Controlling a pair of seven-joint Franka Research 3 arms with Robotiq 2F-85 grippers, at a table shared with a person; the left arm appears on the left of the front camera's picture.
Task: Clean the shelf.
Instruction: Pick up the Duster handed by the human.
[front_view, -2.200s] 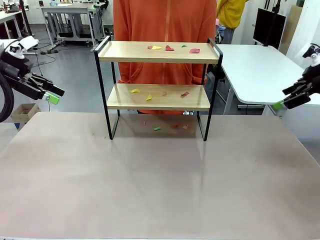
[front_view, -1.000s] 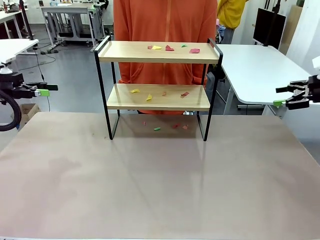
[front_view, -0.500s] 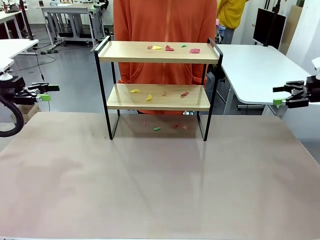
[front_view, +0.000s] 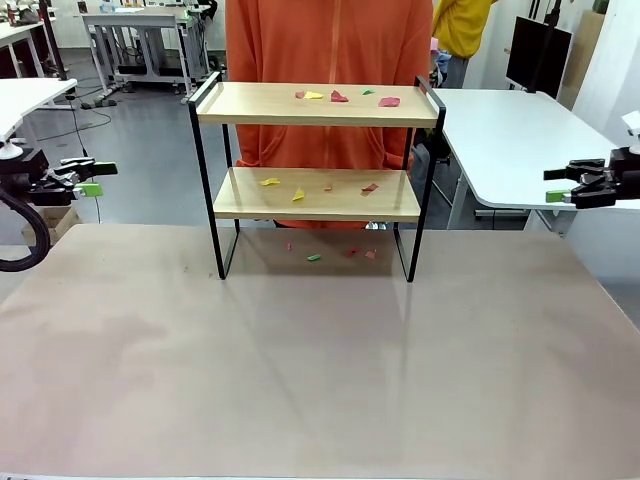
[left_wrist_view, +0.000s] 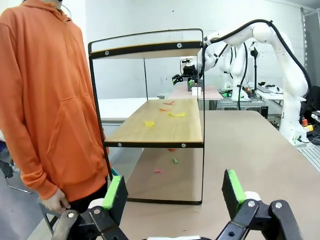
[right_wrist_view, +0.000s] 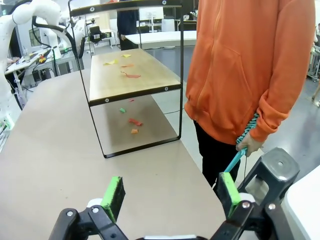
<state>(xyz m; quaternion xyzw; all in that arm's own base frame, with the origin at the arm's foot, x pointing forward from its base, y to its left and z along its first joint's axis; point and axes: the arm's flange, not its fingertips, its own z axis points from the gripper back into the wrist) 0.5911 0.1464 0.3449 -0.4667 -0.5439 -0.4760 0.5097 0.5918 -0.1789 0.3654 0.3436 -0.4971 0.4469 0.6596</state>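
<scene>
The shelf (front_view: 316, 208), two light wooden boards in a thin black frame, stands at the table's far middle. Small coloured paper scraps lie on its top board (front_view: 339, 97), on its lower board (front_view: 271, 182) and on the table beneath it (front_view: 314, 258). My left gripper (front_view: 88, 178) hovers open off the table's far left, level with the lower board. My right gripper (front_view: 558, 183) hovers open at the far right. The left wrist view looks past open green pads (left_wrist_view: 175, 192) at the shelf (left_wrist_view: 160, 127) end-on. In the right wrist view the right gripper (right_wrist_view: 170, 192) is open, well short of the shelf (right_wrist_view: 132, 80).
A person in an orange hoodie (front_view: 330, 40) stands right behind the shelf; a hand (right_wrist_view: 248, 145) holds a teal-handled item at their side. A white table (front_view: 510, 140) sits at the back right, a cardboard box (front_view: 50, 222) on the floor at the left. The brown table (front_view: 320, 370) stretches in front.
Both grippers swung from pointing down and inward to level, then crept slightly upward over the last second. Jaws stayed open. The shelf and scraps have not moved.
</scene>
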